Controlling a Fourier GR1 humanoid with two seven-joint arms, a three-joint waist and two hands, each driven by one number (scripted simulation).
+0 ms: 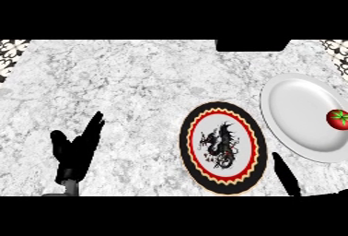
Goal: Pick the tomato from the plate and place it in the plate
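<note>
A red tomato with a green stem sits near the right rim of a plain white plate at the right of the counter. Left of that plate lies a second plate with a black and red rim and a black dragon figure in its middle; nothing lies on it. My left hand rests at the lower left, fingers straight and pointing up, holding nothing. Of my right hand only a straight finger shows at the lower right, between the two plates and well below the tomato.
The counter top is pale speckled marble. A dark block sits at the far edge, above the plates. Patterned tiles show at the top corners.
</note>
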